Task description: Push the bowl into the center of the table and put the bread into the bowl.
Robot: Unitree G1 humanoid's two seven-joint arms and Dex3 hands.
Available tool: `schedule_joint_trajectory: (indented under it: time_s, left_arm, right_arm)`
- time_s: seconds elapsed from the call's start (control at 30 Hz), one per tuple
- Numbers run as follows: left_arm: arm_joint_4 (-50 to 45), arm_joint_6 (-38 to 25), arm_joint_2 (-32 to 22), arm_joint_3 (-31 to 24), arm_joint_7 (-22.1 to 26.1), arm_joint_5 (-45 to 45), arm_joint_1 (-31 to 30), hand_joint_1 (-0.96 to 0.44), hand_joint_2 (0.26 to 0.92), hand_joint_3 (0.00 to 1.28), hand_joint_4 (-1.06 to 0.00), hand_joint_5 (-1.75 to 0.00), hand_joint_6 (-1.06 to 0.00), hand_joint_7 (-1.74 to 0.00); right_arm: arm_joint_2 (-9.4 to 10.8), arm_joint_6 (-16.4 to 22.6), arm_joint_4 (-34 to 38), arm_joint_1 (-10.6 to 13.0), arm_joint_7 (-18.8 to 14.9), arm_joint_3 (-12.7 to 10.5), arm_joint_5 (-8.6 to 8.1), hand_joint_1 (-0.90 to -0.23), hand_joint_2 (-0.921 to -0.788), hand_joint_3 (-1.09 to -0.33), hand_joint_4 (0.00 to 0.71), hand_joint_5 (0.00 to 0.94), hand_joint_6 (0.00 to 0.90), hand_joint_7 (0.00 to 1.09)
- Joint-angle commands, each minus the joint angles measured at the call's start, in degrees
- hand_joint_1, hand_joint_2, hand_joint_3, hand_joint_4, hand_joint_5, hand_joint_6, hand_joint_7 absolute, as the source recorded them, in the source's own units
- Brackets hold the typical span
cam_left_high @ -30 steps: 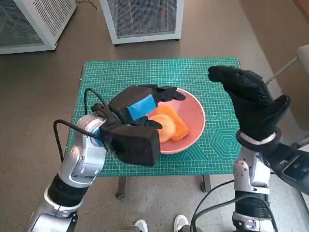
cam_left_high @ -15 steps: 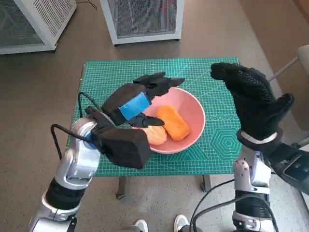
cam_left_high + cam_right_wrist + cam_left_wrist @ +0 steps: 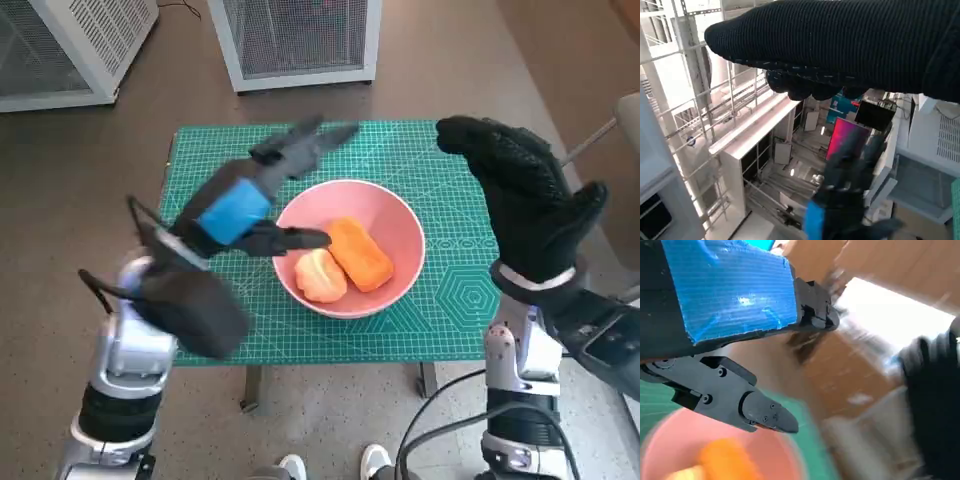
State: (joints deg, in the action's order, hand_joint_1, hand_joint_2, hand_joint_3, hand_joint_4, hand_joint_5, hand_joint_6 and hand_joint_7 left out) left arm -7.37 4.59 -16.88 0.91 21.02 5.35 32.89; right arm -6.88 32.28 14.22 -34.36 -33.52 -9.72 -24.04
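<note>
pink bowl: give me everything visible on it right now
The round pink bowl, smooth and matte like plastic or ceramic, sits upright on the green cutting mat, near the middle of the small table. It holds two pieces of bread: an orange oblong loaf and a paler round bun, lying side by side and touching. The blue-taped black left hand hangs over its left rim; it does not touch the bowl. The black-gloved right hand is clear of it.

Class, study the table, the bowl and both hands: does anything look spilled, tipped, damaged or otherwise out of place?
Nothing stands out. The pink bowl sits upright on the green cutting mat with two pieces of bread inside. The left hand and right hand are both raised and hold nothing.
</note>
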Motion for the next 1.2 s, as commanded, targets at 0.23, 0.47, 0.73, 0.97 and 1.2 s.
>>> schedule_joint_trajectory:
  time_s: [0.23,0.47,0.73,0.97,1.2]
  left_arm:
    - [5.2,11.7,8.5,-5.0,-1.6,-15.6,0.1,-0.59,0.921,0.26,-0.15,-0.01,-0.02,-0.52]
    - [7.1,13.3,10.7,-6.8,-1.4,-21.3,-0.4,-0.58,0.921,0.27,-0.19,-0.02,-0.05,-0.51]
    - [6.5,13.5,10.3,-7.5,-1.6,-21.8,-1.6,-0.55,0.921,0.26,-0.23,-0.03,-0.08,-0.49]
    - [6.8,15.8,9.9,-7.6,-2.3,-19.6,-2.2,-0.56,0.921,0.25,-0.24,-0.03,-0.08,-0.47]
    - [7.0,16.9,10.0,-7.5,-3.2,-18.4,-2.6,-0.6,0.921,0.26,-0.25,-0.03,-0.09,-0.45]
  right_arm:
    - [-0.6,-1.2,-0.8,-2.2,3.3,1.3,3.93,-0.545,-0.921,-0.548,0.346,0.0,0.077,0.6]
    - [-0.9,-0.9,-0.1,-3.6,3.9,1.8,5.36,-0.539,-0.921,-0.568,0.338,0.0,0.07,0.62]
    - [-1.4,-0.3,0.4,-4.2,4.5,2.5,6.77,-0.545,-0.921,-0.574,0.334,0.0,0.055,0.63]
    - [-1.7,0.0,0.8,-4.3,4.3,2.8,7.06,-0.551,-0.921,-0.593,0.327,0.0,0.02,0.67]
    - [-1.5,-1.0,0.8,-4.3,4.5,3.4,6.67,-0.548,-0.921,-0.606,0.322,0.001,0.003,0.69]
